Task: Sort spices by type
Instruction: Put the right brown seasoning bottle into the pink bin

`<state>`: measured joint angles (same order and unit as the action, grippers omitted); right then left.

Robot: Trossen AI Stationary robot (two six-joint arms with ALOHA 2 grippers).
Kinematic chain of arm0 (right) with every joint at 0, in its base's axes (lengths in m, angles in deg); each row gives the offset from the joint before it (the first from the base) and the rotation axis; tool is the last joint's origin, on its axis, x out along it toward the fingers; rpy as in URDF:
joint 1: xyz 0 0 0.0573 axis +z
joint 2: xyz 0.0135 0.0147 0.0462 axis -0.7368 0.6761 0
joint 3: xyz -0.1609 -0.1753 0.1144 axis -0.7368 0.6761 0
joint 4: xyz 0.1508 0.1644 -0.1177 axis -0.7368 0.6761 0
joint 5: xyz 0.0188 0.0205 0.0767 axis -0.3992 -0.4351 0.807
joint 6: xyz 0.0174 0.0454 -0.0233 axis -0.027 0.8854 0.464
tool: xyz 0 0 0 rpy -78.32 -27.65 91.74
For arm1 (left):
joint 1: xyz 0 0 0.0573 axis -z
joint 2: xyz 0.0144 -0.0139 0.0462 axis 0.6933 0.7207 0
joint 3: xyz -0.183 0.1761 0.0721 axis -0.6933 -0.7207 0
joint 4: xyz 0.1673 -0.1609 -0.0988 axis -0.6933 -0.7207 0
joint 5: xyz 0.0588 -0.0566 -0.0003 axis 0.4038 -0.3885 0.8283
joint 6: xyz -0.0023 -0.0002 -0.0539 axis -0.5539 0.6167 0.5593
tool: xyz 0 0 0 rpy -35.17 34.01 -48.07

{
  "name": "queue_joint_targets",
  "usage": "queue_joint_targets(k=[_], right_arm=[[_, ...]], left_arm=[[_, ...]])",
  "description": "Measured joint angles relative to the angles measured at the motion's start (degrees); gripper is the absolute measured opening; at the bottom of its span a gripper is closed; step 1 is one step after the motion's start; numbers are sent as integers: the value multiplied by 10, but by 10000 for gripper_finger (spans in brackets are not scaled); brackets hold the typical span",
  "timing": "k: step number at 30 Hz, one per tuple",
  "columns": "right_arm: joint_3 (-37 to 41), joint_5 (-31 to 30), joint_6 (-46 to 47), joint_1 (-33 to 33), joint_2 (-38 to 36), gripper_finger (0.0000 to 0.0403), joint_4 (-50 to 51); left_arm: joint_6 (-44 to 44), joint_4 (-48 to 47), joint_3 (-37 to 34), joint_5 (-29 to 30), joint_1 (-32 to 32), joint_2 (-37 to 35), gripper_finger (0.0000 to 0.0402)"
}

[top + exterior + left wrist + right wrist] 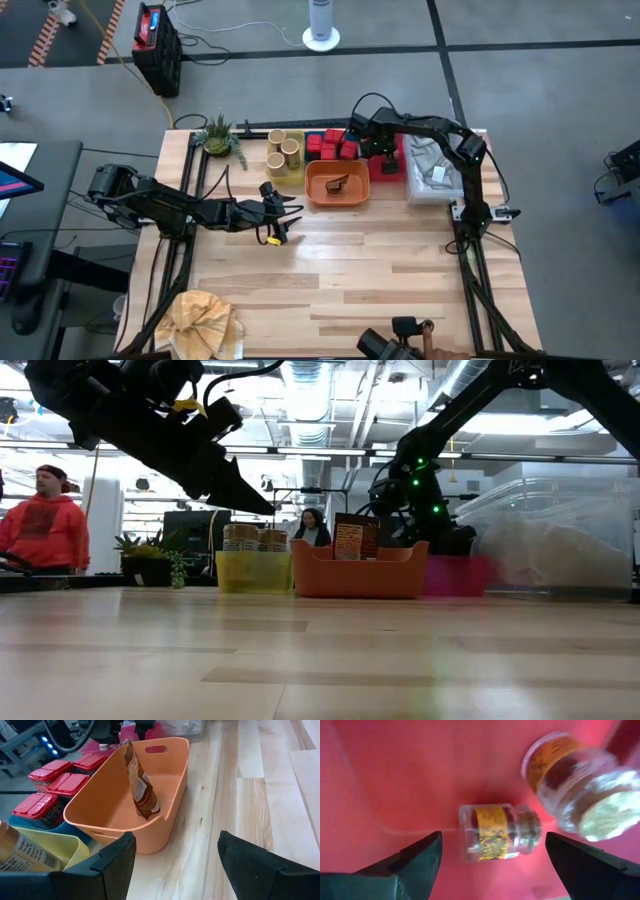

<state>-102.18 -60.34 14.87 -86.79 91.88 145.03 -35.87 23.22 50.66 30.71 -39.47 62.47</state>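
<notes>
My left gripper [285,215] [175,850] hangs open above bare wood, just on the near-left side of the orange tray [165,817]. In that tray a dark brown packet [140,782] stands leaning against the near wall. Red tins [50,770] fill the blue tray. Tan jars [285,150] stand in the yellow tray. My right gripper [385,155] [492,850] is open over the pink tray [395,780]. Two clear shakers are on its floor, one [497,832] on its side between the fingers and below them, the other [575,782] standing beside it.
A green spiky plant [220,135] stands at the far left corner. A clear bin with grey cloth [432,170] sits right of the pink tray. A yellow cloth [200,320] lies at the near left corner. The near half is bare wood. A person in red [45,520] stands beyond the table.
</notes>
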Motion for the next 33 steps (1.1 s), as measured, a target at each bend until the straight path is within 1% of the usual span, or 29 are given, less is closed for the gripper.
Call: queue_joint_targets(k=[4, 9, 17, 20, 23, 28, 33], right_arm=[[0, 8, 0, -10, 8, 386, 4], [1, 8, -20, -9, 26, 367, -2], [-1, 6, -25, 7, 27, 294, -16], [-8, 4, -2, 11, 27, 282, -11], [-26, 3, 27, 10, 27, 288, 16], [-49, 3, 46, 10, 27, 327, 66], [-52, 6, 46, 10, 26, 361, 64]], left_arm=[[-2, 0, 0, 0, 0, 0, 270], [-4, 0, 0, 0, 0, 0, 270], [-9, 0, 0, 0, 0, 0, 270], [-8, -1, 0, 0, 0, 0, 270], [-8, -5, 0, 0, 0, 0, 270], [-7, -7, 0, 0, 0, 0, 270], [-6, -9, 0, 0, 0, 0, 270]])
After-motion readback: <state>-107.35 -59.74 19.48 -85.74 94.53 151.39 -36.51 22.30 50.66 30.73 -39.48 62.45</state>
